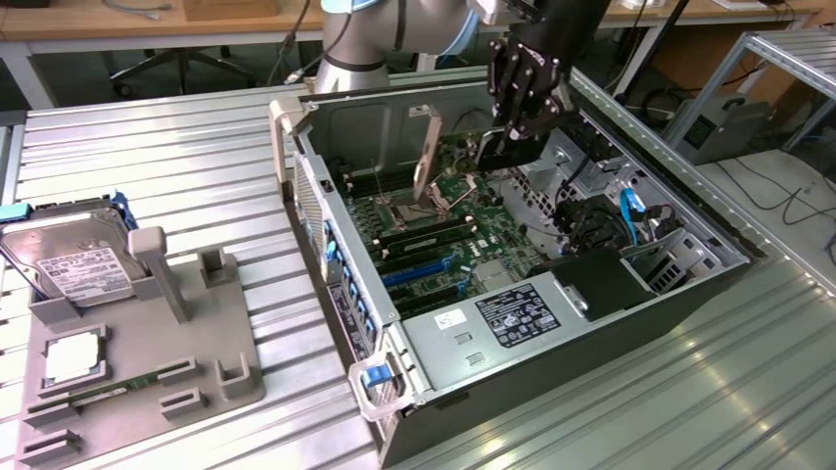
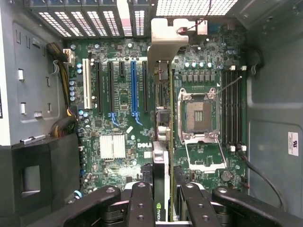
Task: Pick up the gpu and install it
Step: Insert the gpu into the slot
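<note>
The gpu (image 2: pixel 162 161) is seen edge-on in the wrist view, a thin black card running from between my fingers (image 2: pixel 142 203) to its silver bracket (image 2: pixel 165 42). My gripper (image 2: pixel 163 210) is shut on the card's end away from the bracket. In the exterior view my gripper (image 1: pixel 507 145) reaches down into the open computer case (image 1: pixel 627 323), holding the gpu (image 1: pixel 428 162) upright over the motherboard (image 1: pixel 490 230). The card hangs above the board, alongside the expansion slots (image 2: pixel 133 87) and the open CPU socket (image 2: pixel 199 113). Whether it touches a slot I cannot tell.
On the exterior view's left a grey fixture (image 1: pixel 196 323) carries a silver hard drive (image 1: pixel 78 264), a green RAM stick (image 1: pixel 112 387) and a CPU (image 1: pixel 76 354). Cables (image 1: pixel 627 215) and the case walls crowd the space around the gripper.
</note>
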Motion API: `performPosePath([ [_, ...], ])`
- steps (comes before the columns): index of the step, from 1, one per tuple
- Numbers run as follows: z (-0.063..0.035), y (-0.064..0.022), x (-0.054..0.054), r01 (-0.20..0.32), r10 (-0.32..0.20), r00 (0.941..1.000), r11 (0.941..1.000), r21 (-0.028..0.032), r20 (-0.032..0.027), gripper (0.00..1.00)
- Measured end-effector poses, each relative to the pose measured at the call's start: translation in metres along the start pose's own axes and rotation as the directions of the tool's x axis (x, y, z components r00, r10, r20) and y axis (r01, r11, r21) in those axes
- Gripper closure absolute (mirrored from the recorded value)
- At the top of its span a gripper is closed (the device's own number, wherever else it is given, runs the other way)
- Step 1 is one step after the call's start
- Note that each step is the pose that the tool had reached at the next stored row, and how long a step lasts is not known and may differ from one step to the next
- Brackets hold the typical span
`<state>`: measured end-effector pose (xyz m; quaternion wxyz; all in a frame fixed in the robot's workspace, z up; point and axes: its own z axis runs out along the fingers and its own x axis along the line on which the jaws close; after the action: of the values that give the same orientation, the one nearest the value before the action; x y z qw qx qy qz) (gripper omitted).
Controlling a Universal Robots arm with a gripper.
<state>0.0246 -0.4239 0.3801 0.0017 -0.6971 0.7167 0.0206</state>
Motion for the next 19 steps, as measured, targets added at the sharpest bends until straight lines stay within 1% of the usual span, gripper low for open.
performPosePath([
  [14,0.0171,0.0104,0.001,0.000,0.000,1.0000,1.0000,0.0000,0.0000,0.73],
  [15,0.0206,0.0154,0.001,0.000,0.000,1.0000,1.0000,0.0000,0.0000,0.73],
  [19,0.0247,0.0219,0.002,0.000,0.000,1.0000,1.0000,0.0001,0.0000,0.73],
])
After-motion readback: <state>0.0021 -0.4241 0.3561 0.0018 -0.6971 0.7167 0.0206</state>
